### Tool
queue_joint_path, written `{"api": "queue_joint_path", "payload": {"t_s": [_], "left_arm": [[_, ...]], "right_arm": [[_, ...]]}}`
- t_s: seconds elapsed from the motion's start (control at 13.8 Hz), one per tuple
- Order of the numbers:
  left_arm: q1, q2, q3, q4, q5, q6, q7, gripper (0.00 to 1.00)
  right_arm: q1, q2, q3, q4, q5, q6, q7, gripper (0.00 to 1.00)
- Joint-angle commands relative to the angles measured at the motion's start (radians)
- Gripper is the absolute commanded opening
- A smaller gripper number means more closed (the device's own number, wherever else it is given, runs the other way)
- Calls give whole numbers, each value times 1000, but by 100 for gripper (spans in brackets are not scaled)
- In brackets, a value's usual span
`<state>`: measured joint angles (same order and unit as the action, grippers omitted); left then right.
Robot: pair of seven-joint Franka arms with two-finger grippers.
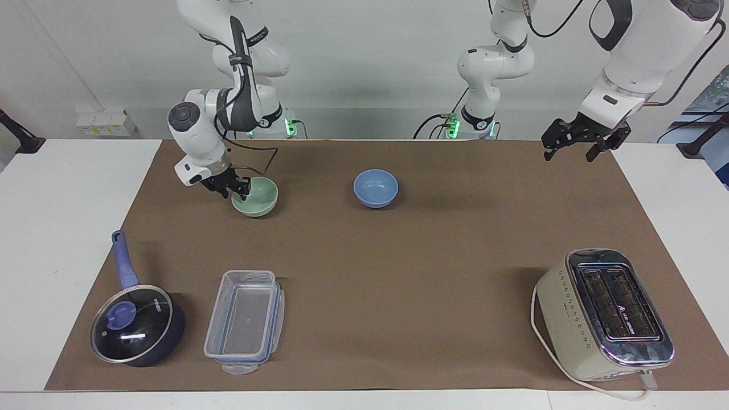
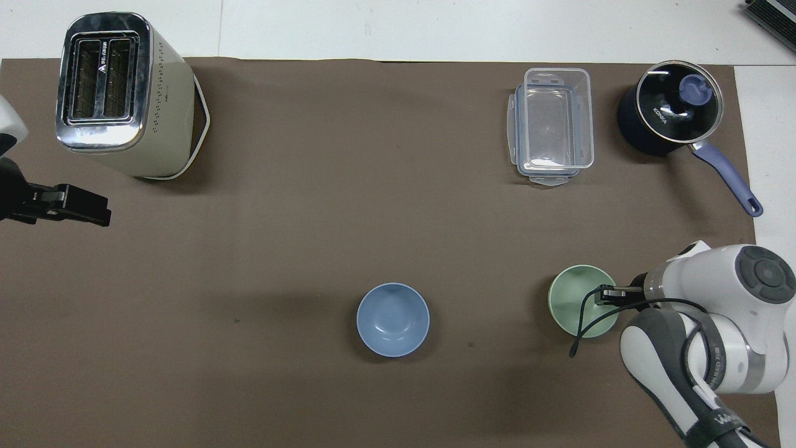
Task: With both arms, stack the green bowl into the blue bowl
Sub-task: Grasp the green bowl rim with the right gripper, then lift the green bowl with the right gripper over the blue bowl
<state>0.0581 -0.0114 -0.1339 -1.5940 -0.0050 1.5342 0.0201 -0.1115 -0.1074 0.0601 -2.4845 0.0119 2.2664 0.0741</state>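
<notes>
The green bowl (image 1: 259,199) (image 2: 572,305) rests upright on the brown mat toward the right arm's end of the table. My right gripper (image 1: 234,191) (image 2: 606,294) is down at the part of its rim that faces that end. The blue bowl (image 1: 376,189) (image 2: 393,319) stands empty beside it near the table's middle, about as near to the robots and a bowl's width or two apart. My left gripper (image 1: 569,152) (image 2: 93,208) hangs open in the air over the mat's edge at the left arm's end, holding nothing.
A cream toaster (image 1: 603,313) (image 2: 118,93) stands far from the robots at the left arm's end. A clear plastic container (image 1: 245,322) (image 2: 552,124) and a dark lidded saucepan (image 1: 136,324) (image 2: 668,106) sit far from the robots at the right arm's end.
</notes>
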Motion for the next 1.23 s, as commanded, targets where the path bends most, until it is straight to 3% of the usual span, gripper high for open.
{"api": "queue_joint_path", "payload": {"t_s": [0.0, 0.07, 0.14, 0.43, 0.58, 0.87, 1.16], "left_arm": [[11, 5, -9, 14, 10, -20, 6, 100], [11, 5, -9, 14, 10, -20, 8, 100], [11, 5, -9, 14, 10, -20, 6, 100], [11, 5, -9, 14, 10, -20, 8, 100], [11, 5, -9, 14, 10, -20, 6, 100], [11, 5, -9, 14, 10, -20, 8, 100], [11, 5, -9, 14, 10, -20, 8, 100]], "right_arm": [[-8, -12, 7, -5, 19, 9, -37, 10], [-2, -20, 9, -1, 39, 2, -36, 2], [3, -37, 10, 9, 66, -17, -46, 0], [105, -77, 20, 148, 99, -206, -30, 0], [203, -84, 21, 232, 99, -263, 59, 0], [427, -17, 26, 334, 99, -217, 297, 0], [584, 93, 26, 348, 99, -99, 467, 0]]}}
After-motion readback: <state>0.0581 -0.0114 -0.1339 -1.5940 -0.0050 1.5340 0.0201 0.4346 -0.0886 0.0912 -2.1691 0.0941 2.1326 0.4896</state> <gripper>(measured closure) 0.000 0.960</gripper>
